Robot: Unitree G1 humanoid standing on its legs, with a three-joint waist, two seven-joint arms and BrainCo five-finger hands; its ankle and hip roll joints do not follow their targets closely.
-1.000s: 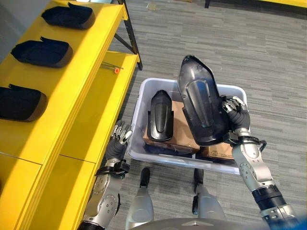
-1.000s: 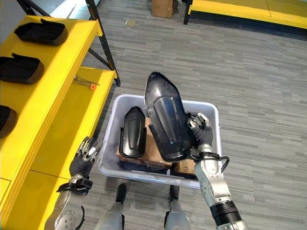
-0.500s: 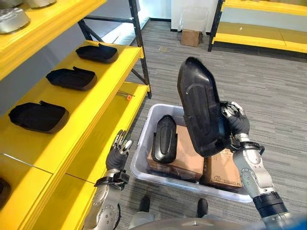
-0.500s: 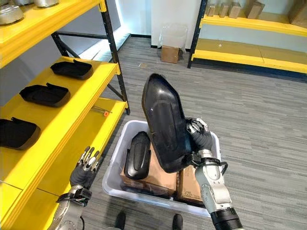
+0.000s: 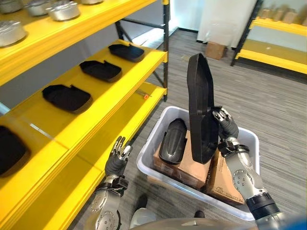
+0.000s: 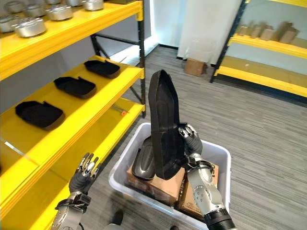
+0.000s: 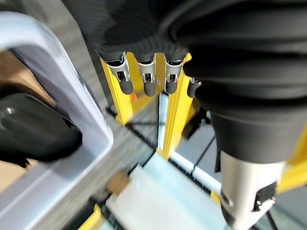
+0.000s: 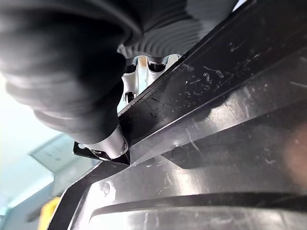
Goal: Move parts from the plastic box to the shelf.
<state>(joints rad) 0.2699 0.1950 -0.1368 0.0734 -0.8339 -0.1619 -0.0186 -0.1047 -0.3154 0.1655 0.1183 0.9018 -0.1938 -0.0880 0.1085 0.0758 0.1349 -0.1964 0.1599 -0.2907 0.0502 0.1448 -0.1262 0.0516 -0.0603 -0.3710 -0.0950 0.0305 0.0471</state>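
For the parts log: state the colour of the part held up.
Black, glossy part in the right hand; clearest in right eye view.

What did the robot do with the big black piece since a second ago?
The right hand has lifted the big black part higher above the plastic box and turned it edge-on. The camera also tilted up. The grip stayed; the left hand remains open, and the smaller black part stays in the box.

We see two silver-grey metal forearms, each ending in a dark ribbed cover over wrist and hand back. The left hand (image 5: 117, 160), at seven o'clock in the left eye view, has silver fingers (image 7: 146, 77) with dark rounded tips. The right hand (image 5: 226, 130), at four o'clock, matches it, with a black band around its forearm.
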